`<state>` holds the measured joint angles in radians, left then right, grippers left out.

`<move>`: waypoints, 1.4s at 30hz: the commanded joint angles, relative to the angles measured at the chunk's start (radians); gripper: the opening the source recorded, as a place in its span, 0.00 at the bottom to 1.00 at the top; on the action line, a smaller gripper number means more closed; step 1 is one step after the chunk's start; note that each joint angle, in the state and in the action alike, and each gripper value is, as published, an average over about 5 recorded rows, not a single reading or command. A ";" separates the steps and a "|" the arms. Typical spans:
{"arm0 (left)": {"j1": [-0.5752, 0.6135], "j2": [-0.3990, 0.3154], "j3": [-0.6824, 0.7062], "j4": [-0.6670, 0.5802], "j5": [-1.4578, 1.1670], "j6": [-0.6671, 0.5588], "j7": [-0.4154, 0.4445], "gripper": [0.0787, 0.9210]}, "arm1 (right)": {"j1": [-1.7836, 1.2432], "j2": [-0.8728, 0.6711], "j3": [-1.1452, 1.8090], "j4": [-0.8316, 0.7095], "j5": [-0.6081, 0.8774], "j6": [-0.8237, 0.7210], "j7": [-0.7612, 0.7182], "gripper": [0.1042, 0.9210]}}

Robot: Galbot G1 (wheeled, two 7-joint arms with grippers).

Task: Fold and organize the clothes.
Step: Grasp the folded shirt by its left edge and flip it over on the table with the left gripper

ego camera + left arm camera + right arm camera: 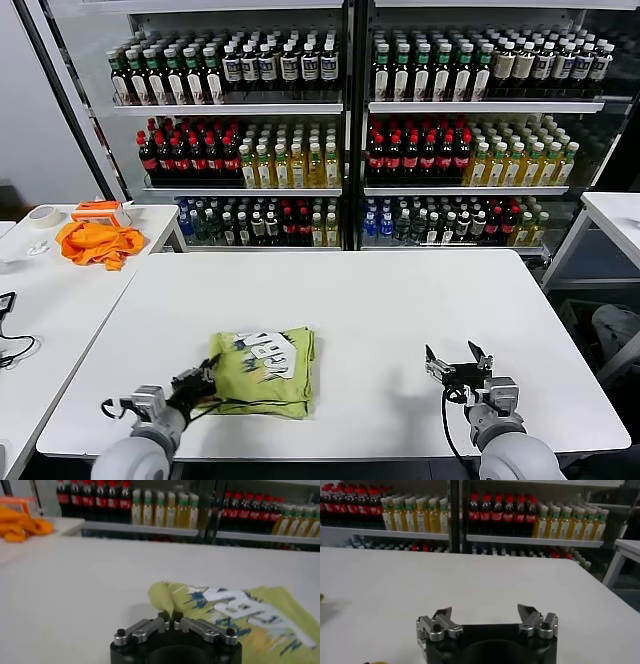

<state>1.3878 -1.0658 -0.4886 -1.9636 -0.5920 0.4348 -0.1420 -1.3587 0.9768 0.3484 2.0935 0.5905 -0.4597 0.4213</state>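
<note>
The left gripper (196, 381) is the nearest thing, low at the front edge of the white table (400, 300), and its fingers (171, 618) are pressed together. In the left wrist view their tips meet just at the near edge of the T-shirt (264, 371); I cannot tell if a little cloth is pinched between them.

The T-shirt is lime, and it has a white and blue print on top, so it is not plain. It lies already folded into a compact packet on the front left part of the table.

To finish this step well, I think the left gripper should press or pull the hem gently and low, so that the layers do not slide apart. A fast lift may open the fold again.

The right gripper (458, 362) waits well apart on the front right side, fingers spread and holding nothing. An orange cloth (98, 242) lies on the side table (40, 300), far left.
</note>
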 commanded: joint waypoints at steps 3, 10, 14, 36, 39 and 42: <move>0.177 0.450 -0.497 -0.089 -0.304 0.132 -0.040 0.02 | 0.014 -0.008 -0.007 -0.004 0.004 0.002 -0.002 0.88; 0.160 0.487 -0.427 -0.171 -0.519 0.146 -0.109 0.02 | 0.049 0.004 -0.041 -0.013 0.000 0.002 0.000 0.88; -0.031 0.143 0.041 -0.306 -0.353 0.146 -0.147 0.02 | 0.027 0.002 -0.035 -0.001 -0.011 -0.001 0.002 0.88; -0.148 -0.248 0.254 -0.170 -0.103 0.142 -0.103 0.02 | 0.042 0.015 -0.064 0.005 -0.052 -0.002 -0.013 0.88; -0.195 -0.287 0.255 -0.113 -0.114 0.142 -0.125 0.02 | 0.029 0.004 -0.049 0.020 -0.048 -0.002 -0.018 0.88; -0.240 -0.329 0.258 -0.048 -0.122 0.141 -0.146 0.02 | 0.015 -0.018 -0.025 0.041 -0.038 -0.002 -0.024 0.88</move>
<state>1.2733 -1.2387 -0.3202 -2.1317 -0.7320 0.5721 -0.2466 -1.3294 0.9794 0.2990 2.1055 0.5479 -0.4616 0.4034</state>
